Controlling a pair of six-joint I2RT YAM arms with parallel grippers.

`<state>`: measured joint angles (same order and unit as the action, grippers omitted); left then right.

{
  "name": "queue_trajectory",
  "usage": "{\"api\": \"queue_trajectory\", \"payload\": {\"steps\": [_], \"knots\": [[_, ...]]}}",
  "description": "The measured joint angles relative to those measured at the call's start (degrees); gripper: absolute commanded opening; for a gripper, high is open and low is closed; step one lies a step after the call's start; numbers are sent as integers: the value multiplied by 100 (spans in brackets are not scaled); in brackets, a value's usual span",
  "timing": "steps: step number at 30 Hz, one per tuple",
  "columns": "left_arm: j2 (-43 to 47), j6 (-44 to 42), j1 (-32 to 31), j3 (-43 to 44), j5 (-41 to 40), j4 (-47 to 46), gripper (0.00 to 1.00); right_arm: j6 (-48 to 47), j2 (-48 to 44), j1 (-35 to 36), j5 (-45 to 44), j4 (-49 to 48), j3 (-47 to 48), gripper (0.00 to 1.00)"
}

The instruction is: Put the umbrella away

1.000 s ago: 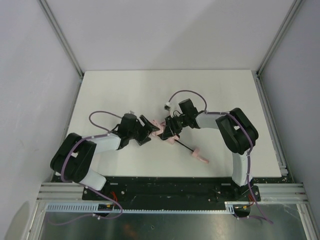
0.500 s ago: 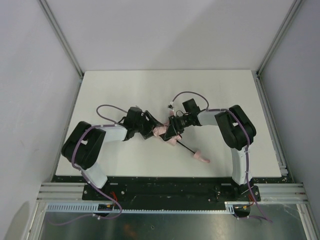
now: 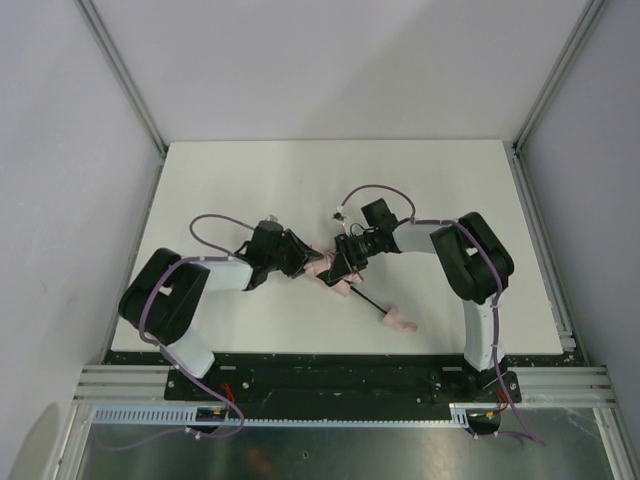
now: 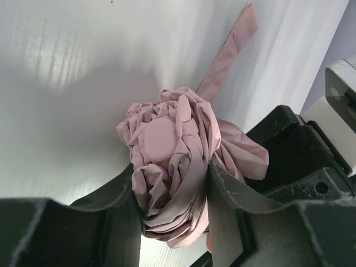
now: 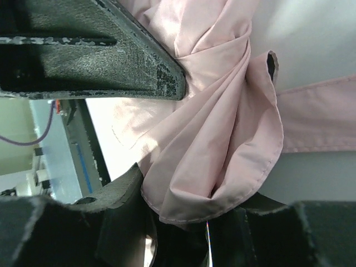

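The pale pink umbrella [image 3: 322,264] lies in the middle of the white table, its thin black shaft [image 3: 362,298] running down-right to the small pink handle [image 3: 400,321]. My left gripper [image 3: 300,260] is shut on the top end of the folded canopy; in the left wrist view the bunched fabric [image 4: 172,167] fills the gap between my black fingers [image 4: 225,206], and a pink strap [image 4: 228,53] trails away. My right gripper [image 3: 340,266] is shut on the canopy from the other side; in the right wrist view the pink folds [image 5: 217,150] are pinched between my fingers [image 5: 105,67].
The white table [image 3: 250,180] is walled by grey panels and metal rails on the left, back and right. The arm bases and a black rail [image 3: 340,375] run along the near edge. Purple cables loop over both arms.
My left arm has swung in and closed on the umbrella's canopy end. The umbrella's handle has shifted slightly left and down. My right gripper has stayed on the canopy.
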<state>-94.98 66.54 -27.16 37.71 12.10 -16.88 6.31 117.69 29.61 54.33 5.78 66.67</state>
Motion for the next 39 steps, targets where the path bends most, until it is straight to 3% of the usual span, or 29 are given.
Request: {"api": "queue_trajectory", "payload": {"steps": [4,7,17,34,37,39], "knots": [[140,-7,-22,-173,-52,-63,8,101,-350,216,-708,144,-125,53],[160,-11,-31,-190,-87,-50,2,175,-673,343,-1329,315,-216,62],[258,17,-7,-164,-214,245,0,-160,-1661,1078,-3547,632,-284,70],[275,315,-4,-61,-258,616,0,-400,-1191,2387,-5884,140,-295,69],[275,398,-22,-20,-297,741,0,-457,-1023,2476,-6164,26,-267,59],[275,424,-37,22,-326,826,0,-481,-986,2546,-6391,-26,-243,40]]}}
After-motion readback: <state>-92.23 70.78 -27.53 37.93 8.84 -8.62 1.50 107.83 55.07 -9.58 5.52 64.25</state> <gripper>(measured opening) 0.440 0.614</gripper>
